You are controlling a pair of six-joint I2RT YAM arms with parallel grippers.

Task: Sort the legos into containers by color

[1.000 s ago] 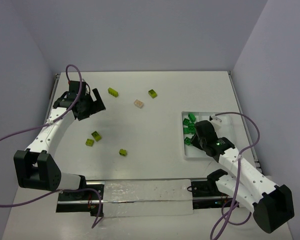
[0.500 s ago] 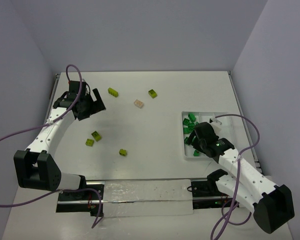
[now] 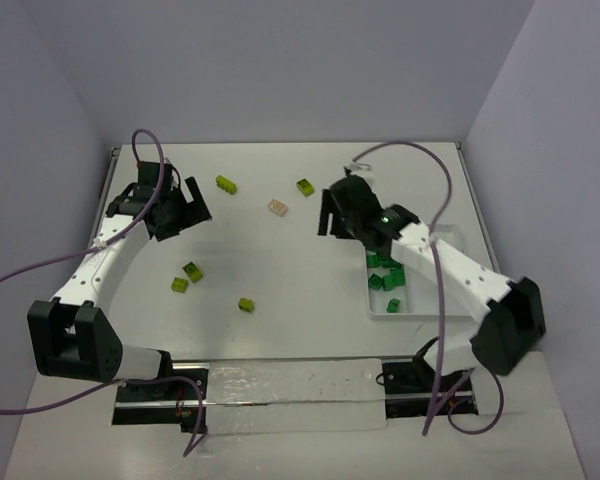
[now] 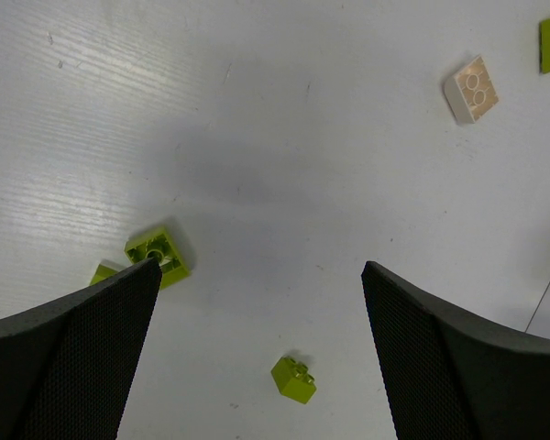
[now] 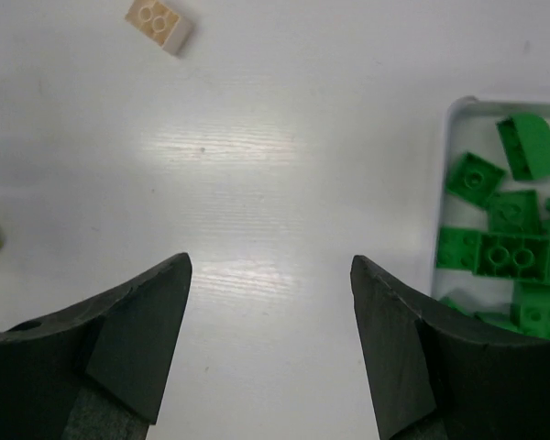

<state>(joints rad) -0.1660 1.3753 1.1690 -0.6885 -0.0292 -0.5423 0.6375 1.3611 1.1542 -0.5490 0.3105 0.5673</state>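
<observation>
My right gripper point(image 3: 328, 218) hangs open and empty over bare table, just left of the white tray point(image 3: 378, 314). In the right wrist view the gripper point(image 5: 270, 263) has the tray's corner point(image 5: 451, 108) on its right, with several dark green legos point(image 5: 495, 249) lying in that compartment. The pale peach lego point(image 5: 159, 23) lies ahead of it. My left gripper point(image 3: 192, 212) is open at the far left. Its wrist view shows the gripper point(image 4: 258, 268) above yellow-green legos point(image 4: 158, 255) point(image 4: 293, 379), holding nothing.
Loose yellow-green legos lie at the far side point(image 3: 226, 184) point(image 3: 306, 187) and toward the near left point(image 3: 193, 271) point(image 3: 246, 304). The peach lego point(image 3: 278, 207) sits between the two grippers. My right arm crosses over part of the tray.
The right gripper went from shut to open above the tray, then swung away to just left of it. The left arm has stayed still.
</observation>
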